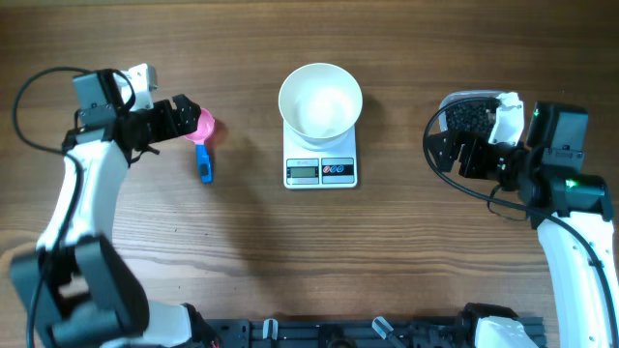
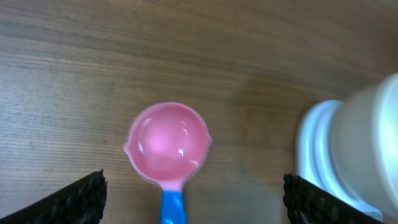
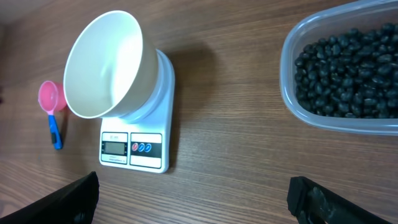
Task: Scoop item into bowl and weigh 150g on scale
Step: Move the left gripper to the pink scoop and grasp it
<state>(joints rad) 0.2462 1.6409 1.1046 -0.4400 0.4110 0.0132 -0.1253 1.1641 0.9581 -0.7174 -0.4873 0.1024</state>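
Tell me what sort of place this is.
Probably a robot test bench staged like a kitchen counter: a wooden table, a white bowl on a kitchen scale, a tub of dark beads, a pink scoop, and a left arm and right arm at its sides.

Wooden table (image 1: 242, 251) carries 1 pink-and-blue scoop (image 2: 168, 149), 1 white scale (image 1: 321, 171) and, seemingly resting flat, 1 clear tub (image 3: 348, 126).

The white bowl (image 1: 320, 100) stands upright and empty on the white scale (image 1: 320, 171), whose display and buttons face me. The black beads (image 3: 348, 74) lie heaped in a clear tub (image 3: 336, 124) well apart, on my right.
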